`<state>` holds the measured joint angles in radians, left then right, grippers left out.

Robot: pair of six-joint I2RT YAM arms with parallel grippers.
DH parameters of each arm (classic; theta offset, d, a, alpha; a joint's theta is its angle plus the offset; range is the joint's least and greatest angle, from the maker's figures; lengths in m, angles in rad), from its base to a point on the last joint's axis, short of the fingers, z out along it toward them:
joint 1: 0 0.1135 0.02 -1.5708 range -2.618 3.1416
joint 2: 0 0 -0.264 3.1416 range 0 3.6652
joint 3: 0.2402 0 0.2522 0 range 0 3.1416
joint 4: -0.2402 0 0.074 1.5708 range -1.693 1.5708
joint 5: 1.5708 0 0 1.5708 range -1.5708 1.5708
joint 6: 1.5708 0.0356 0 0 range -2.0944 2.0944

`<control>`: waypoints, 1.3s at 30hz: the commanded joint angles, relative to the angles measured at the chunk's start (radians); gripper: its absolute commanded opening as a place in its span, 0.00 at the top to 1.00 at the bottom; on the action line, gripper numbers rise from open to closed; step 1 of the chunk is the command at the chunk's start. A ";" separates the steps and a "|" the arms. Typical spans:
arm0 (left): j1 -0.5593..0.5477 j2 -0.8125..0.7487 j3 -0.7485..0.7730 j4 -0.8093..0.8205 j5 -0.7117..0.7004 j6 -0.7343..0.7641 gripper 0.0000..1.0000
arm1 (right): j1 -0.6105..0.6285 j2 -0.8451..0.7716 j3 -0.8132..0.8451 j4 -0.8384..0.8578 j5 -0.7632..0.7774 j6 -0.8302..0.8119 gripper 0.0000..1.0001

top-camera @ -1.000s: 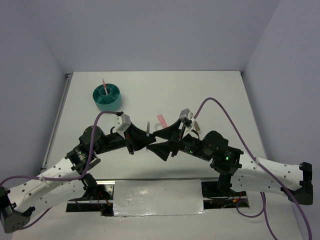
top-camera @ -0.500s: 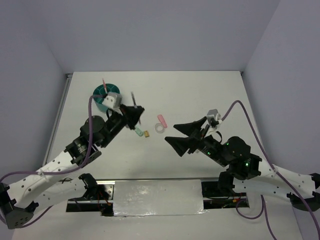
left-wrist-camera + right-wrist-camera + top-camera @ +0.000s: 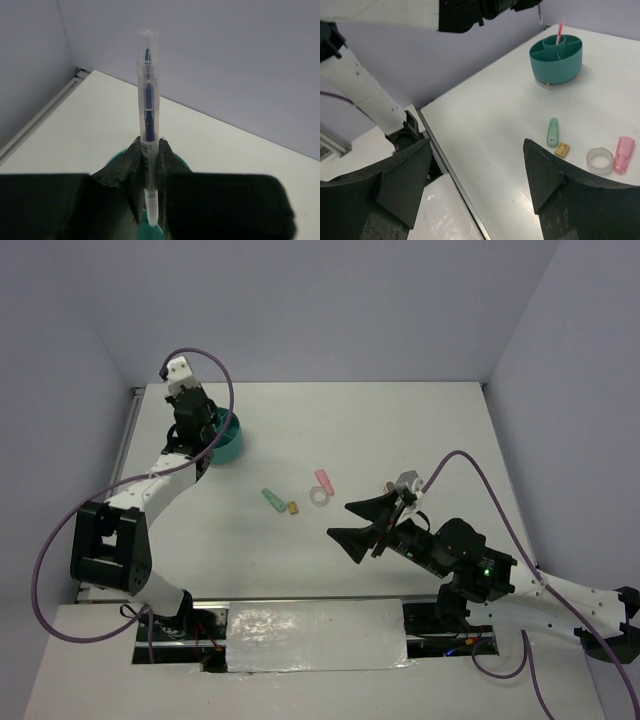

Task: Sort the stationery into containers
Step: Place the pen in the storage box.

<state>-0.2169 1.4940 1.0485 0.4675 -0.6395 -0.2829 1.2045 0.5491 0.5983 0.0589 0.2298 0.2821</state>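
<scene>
The round teal organizer [image 3: 230, 444] stands at the far left, and a pink pen [image 3: 560, 27] stands in its centre cup [image 3: 555, 41]. My left gripper [image 3: 149, 145] is shut on a clear pen with a dark core [image 3: 148, 95] and holds it upright right above the organizer [image 3: 123, 156]. In the top view the gripper [image 3: 198, 428] covers the organizer's left part. A mint-green block [image 3: 271, 500], a tiny orange piece [image 3: 293, 507], a white tape ring [image 3: 319, 497] and a pink block [image 3: 323, 480] lie mid-table. My right gripper [image 3: 358, 519] is open and empty, just right of them. A beige-brown block is partly in view just behind my right gripper.
The left arm [image 3: 150, 485] arcs along the table's left side. In the right wrist view the loose items [image 3: 553, 132] lie beyond the right finger and the table's near edge strip [image 3: 451, 175] runs between the fingers. Walls close in the table on three sides.
My left gripper has swung from mid-table to the far left, carrying the pen over the organizer. My right gripper has drawn back and now hangs open near the loose items.
</scene>
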 commanded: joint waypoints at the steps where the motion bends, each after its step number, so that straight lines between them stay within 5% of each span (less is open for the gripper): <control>1: 0.065 0.034 0.032 0.247 0.053 0.024 1.00 | 0.000 0.006 0.020 -0.028 -0.033 -0.050 0.19; 13: 0.096 0.207 -0.031 0.467 0.092 0.014 0.97 | -0.011 0.015 0.064 -0.027 -0.086 -0.104 0.14; 34: 0.136 0.279 -0.065 0.424 0.172 -0.085 0.98 | -0.022 0.014 0.060 -0.051 -0.066 -0.110 0.14; 39: 0.134 0.298 -0.073 0.430 0.173 -0.088 0.90 | -0.026 0.005 0.044 -0.048 -0.067 -0.109 0.14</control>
<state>-0.0803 1.7718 0.9775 0.8371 -0.4744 -0.3477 1.1843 0.5667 0.6289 -0.0010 0.1604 0.1879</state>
